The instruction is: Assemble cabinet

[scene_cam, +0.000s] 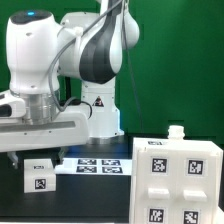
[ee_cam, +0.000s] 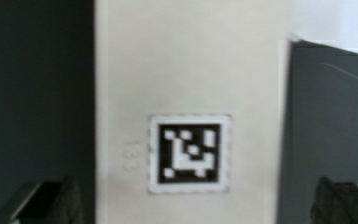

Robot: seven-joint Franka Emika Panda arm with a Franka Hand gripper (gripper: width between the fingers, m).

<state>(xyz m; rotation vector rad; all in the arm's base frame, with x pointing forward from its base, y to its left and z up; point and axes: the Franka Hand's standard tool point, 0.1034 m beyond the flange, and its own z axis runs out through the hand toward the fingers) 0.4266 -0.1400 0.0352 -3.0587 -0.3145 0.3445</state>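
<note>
In the wrist view a small white block with one black-and-white tag lies under my gripper. The dark fingertips stand wide apart on either side of it, with a gap on each side, so the gripper is open and holds nothing. In the exterior view the hand hangs low at the left edge, with two dark fingers showing. A small white tagged part lies beneath it. The large white cabinet box with several tags stands at the front right.
The marker board lies flat on the dark table behind the small part. The arm's white base stands behind it. A small white knob-like piece shows just behind the box. A green backdrop closes the back.
</note>
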